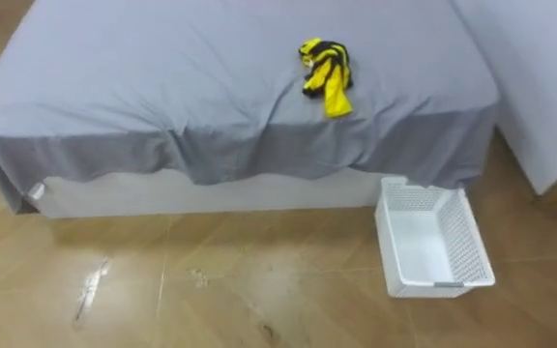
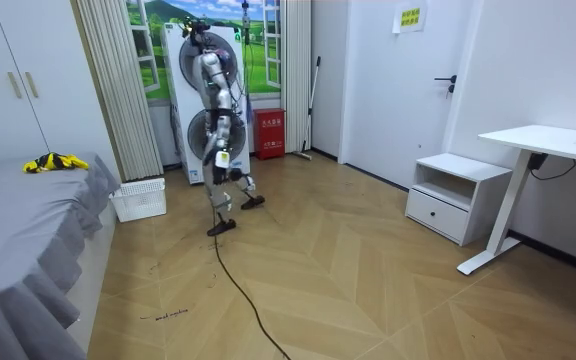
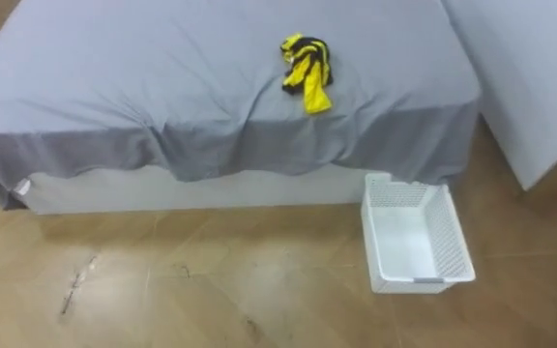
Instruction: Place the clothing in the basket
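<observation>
Squarely ahead of the robot lies the wide bed covered with a loose grey sheet (image 1: 162, 87), the biggest thing before it, with its near edge running across the eye views and the sheet hanging over that edge. In the room view the robot stands on the wood-pattern floor (image 2: 348, 270), well apart from the bed's side and facing it.

Next in size, the white perforated plastic basket (image 1: 472, 232) sits open-topped on the floor just beside the bed's near edge, below its right corner. It looks empty.

Smaller again, the crumpled yellow-and-black striped clothes (image 1: 327, 75) rest on the sheet, near the near edge and a little right of the middle, well short of the right corner. The bundle's long axis runs from far to near, and its plain yellow end points at the near edge.

The hands (image 2: 224, 157) hang low by the body in the room view, too small there to tell whether the fingers are apart or curled.

By my reading nothing is grasped yet. The clothes lie forward and slightly right, on the basket's side, so the right hand seems the nearer one, once the robot has closed on the bed.
</observation>
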Controlling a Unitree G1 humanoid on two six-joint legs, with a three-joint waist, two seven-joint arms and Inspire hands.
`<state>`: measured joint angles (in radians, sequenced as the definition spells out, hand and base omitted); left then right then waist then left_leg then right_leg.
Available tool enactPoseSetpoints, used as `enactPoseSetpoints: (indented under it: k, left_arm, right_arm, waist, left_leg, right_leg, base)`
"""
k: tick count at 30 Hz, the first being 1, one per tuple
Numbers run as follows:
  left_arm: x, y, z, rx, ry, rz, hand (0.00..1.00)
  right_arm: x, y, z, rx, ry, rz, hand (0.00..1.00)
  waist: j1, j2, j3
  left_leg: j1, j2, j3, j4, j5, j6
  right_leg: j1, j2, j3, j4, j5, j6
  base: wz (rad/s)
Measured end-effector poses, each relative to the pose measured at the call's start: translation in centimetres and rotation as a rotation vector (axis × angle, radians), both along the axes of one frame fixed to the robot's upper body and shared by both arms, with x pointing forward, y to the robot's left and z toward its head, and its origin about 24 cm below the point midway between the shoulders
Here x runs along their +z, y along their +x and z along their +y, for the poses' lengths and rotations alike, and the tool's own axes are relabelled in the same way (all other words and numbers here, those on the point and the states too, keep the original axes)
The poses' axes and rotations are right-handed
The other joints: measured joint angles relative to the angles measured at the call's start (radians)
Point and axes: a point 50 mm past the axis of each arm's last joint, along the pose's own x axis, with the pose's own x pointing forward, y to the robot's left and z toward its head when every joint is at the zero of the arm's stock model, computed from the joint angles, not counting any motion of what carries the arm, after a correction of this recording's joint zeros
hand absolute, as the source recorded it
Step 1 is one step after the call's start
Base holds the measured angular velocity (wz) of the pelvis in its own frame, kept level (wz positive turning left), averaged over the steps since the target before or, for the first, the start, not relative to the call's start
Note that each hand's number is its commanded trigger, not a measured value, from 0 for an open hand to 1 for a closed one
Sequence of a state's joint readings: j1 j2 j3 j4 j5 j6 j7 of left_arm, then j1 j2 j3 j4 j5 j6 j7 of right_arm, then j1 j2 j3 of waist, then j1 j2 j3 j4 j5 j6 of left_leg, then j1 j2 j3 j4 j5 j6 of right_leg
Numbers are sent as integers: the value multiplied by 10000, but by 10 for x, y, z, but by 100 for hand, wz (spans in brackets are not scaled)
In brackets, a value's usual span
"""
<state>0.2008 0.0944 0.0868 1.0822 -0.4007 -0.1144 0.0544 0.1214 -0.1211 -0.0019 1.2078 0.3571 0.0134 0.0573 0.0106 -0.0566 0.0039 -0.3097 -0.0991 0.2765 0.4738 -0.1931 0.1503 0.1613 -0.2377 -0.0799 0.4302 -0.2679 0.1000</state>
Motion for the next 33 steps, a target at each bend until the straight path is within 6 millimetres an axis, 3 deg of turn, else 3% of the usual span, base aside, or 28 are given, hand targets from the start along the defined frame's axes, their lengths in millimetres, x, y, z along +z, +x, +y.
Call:
enactPoseSetpoints:
  k: [1, 2, 3, 5, 6, 7, 8, 9, 10, 11, 12, 13, 14, 15, 16, 17, 19, 20, 21, 22, 23, 25, 27, 29, 30, 31, 32, 33]
  left_arm:
    - [-2, -5, -3, -214, -48, 267, 0]
    - [-2, -6, -3, -372, -37, 335, 0]
    - [-2, -5, -5, -790, 63, 460, 0]
    - [-3, -3, -8, -1357, 216, 596, 0]
    - [-3, 1, -9, -1659, 272, 568, 0]
    - [-2, 4, -10, -1946, 329, 545, 0]
    - [-2, 6, -10, -2058, 350, 534, 0]
    - [-2, 10, -12, -2325, 343, 522, 0]
    - [-2, 17, -15, -2601, 327, 419, 0]
    - [-2, 17, -17, -2703, 291, 429, 0]
    - [-3, 18, -20, -2914, 214, 431, 0]
    - [-3, 19, -21, -3057, 183, 401, 0]
    - [-3, 18, -21, -3066, 162, 411, 0]
    - [-3, 14, -19, -3013, 137, 508, 0]
    - [-4, 8, -18, -2957, 114, 643, 0]
    - [-4, 5, -17, -2886, 99, 731, 0]
    - [-3, -2, -12, -2679, 174, 752, 0]
    - [-3, -6, -12, -2613, 187, 784, 0]
    - [-3, -15, -10, -2425, 223, 873, 0]
    - [-3, -19, -7, -2259, 245, 881, 0]
    - [-2, -19, -6, -2130, 254, 822, 0]
    - [0, -14, -1, -1712, 305, 464, 0]
    - [2, -8, 1, -1418, 329, 142, 0]
    - [3, -6, 1, -1120, 298, -80, 0]
    - [4, -5, 2, -972, 318, -189, 0]
    - [4, -10, 5, -744, 392, -115, 0]
    - [4, -12, 6, -707, 415, -53, 0]
    - [3, -15, 8, -708, 456, 62, 0]
  right_arm:
    - [2, 6, -2, 13, -144, -265, 0]
    - [2, 9, -2, -17, -190, -370, 0]
    - [4, 15, -1, -77, -239, -654, 0]
    - [7, 25, -1, -72, -251, -1126, 0]
    - [10, 33, 0, -44, -252, -1498, 0]
    - [14, 45, 2, 27, -222, -1993, 0]
    - [15, 50, 4, 61, -203, -2226, 0]
    - [19, 59, 6, 61, -164, -2618, 0]
    - [21, 65, 7, 82, -158, -2901, 0]
    - [23, 68, 8, 99, -171, -3020, 0]
    - [25, 73, 7, 90, -274, -3250, 0]
    - [31, 83, 8, 141, -366, -3752, 0]
    - [35, 89, 8, 173, -399, -4067, 0]
    - [41, 101, 9, 206, -420, -4652, 0]
    - [46, 110, 10, 234, -484, -5077, 0]
    - [49, 115, 10, 255, -516, -5283, 0]
    - [61, 127, 11, 373, -582, -5994, 0]
    - [63, 128, 12, 395, -581, -6088, 0]
    - [64, 129, 15, 348, -450, -6175, 0]
    - [67, 132, 16, 202, -290, -6381, 0]
    - [69, 133, 15, 154, -306, -6497, 0]
    - [74, 137, 9, -94, -480, -6695, 0]
    - [76, 137, 4, -106, -692, -6734, 0]
    - [78, 138, 1, -237, -810, -6783, 0]
    - [83, 136, 0, -301, -888, -6918, 0]
    - [84, 135, 2, -311, -933, -6964, 0]
    - [86, 136, 2, -298, -953, -7030, 0]
    - [89, 139, 0, -382, -1048, -7206, 0]
  waist:
    - [-2, 56, -7]
    - [-27, 190, -54]
    - [-52, 211, 40]
    - [11, 344, 115]
    - [-3, 567, 102]
    - [-47, 655, 123]
    - [-85, 668, 131]
    - [-76, 685, 135]
    - [-91, 701, 137]
    - [-86, 740, 139]
    - [-82, 828, 99]
    - [-12, 834, 93]
    - [25, 833, 92]
    - [79, 869, -4]
    - [119, 1176, -83]
    - [113, 1251, -56]
    - [83, 1230, -46]
    - [72, 1212, -32]
    - [-30, 1078, 18]
    - [-161, 1051, 15]
    - [-287, 952, 69]
    - [-290, 787, 106]
    - [-63, 687, 126]
    - [135, 651, 105]
    - [219, 648, 65]
    - [275, 599, -134]
    - [227, 520, -200]
    - [117, 353, -161]
  left_leg:
    - [850, -69, -95, -739, -369, -68]
    - [1197, -138, -173, -1059, -493, -65]
    - [1786, -232, -349, -1438, -647, 10]
    - [2596, -122, -503, -1948, -749, -19]
    - [2979, 55, -648, -2150, -835, -65]
    - [3265, 225, -853, -2360, -900, -129]
    - [3415, 283, -936, -2485, -917, -151]
    - [3763, 392, -1155, -2775, -976, -251]
    - [4166, 486, -1330, -3070, -1047, -344]
    - [4377, 557, -1397, -3206, -1108, -402]
    - [4789, 737, -1520, -3340, -1182, -530]
    - [5047, 858, -1516, -3346, -1258, -667]
    - [5153, 909, -1549, -3336, -1293, -732]
    - [5288, 1141, -1669, -3195, -1468, -1046]
    - [5355, 1544, -1690, -2963, -1654, -1521]
    - [5350, 1614, -1678, -2734, -1663, -1692]
    - [5316, 1829, -1474, -1169, -913, -2463]
    - [5265, 1873, -1434, -618, -539, -2511]
    - [5064, 1968, -1408, 673, 367, -2506]
    - [4556, 2152, -1436, 1955, 434, -2457]
    - [4258, 2216, -1415, 2465, 319, -2285]
    - [2986, 2276, -1385, 3030, -576, -2000]
    - [2004, 2088, -1447, 2636, -1145, -1985]
    - [1326, 2058, -1439, 1427, -1360, -2001]
    - [1051, 1994, -1441, 228, -1205, -1906]
    - [1068, 1896, -1330, -117, -745, -1464]
    - [1247, 1810, -1292, -400, -705, -1405]
    - [1594, 1623, -1158, -831, -525, -1285]
  right_leg:
    - [-616, -69, -4, 1698, 819, -94]
    - [-951, -159, -4, 2634, 1298, -201]
    - [-1673, -232, -10, 4246, 1504, -328]
    - [-2880, 128, -315, 5429, 601, -637]
    - [-3694, 599, -555, 5300, 46, -821]
    - [-4500, 1080, -841, 4551, -298, -935]
    - [-4826, 1308, -964, 3964, -340, -968]
    - [-5336, 1740, -1096, 2428, -270, -1042]
    - [-5603, 2023, -1261, 687, 88, -1148]
    - [-5668, 2148, -1310, 111, 630, -1303]
    - [-5742, 2318, -1408, -791, 1625, -1443]
    - [-5791, 2446, -1502, -1350, 2418, -1757]
    - [-5816, 2501, -1556, -1500, 2748, -1945]
    - [-5833, 2745, -1530, -1409, 3186, -2163]
    - [-5703, 3043, -1723, -897, 2789, -2347]
    - [-5639, 3127, -1770, -647, 2497, -2374]
    - [-5136, 3157, -1787, 204, 1622, -2588]
    - [-4780, 3185, -1776, 125, 1529, -2601]
    - [-3897, 3276, -1657, -488, 1453, -2635]
    - [-3071, 3287, -1584, -1208, 1341, -2491]
    - [-2772, 3288, -1526, -1459, 1253, -2427]
    - [-2051, 3313, -1206, -1943, 1047, -2348]
    - [-1782, 3295, -813, -2163, 1014, -2290]
    - [-1665, 3271, -373, -2255, 967, -2205]
    - [-1666, 3268, -100, -2224, 897, -2108]
    - [-1806, 3133, 219, -1971, 741, -1951]
    - [-1890, 3068, 250, -1856, 718, -1903]
    - [-1889, 2905, 228, -1776, 681, -1791]
  base:
    - [-9]
    - [0]
    - [4]
    - [8]
    - [23]
    - [30]
    - [39]
    - [47]
    - [49]
    - [61]
    - [44]
    - [32]
    - [0]
    - [-15]
    - [-11]
    - [-5]
    - [3]
    - [-10]
    - [3]
    - [15]
    - [23]
    - [-3]
    - [-51]
    - [-72]
    - [-72]
    - [-67]
    - [-48]
    - [-30]
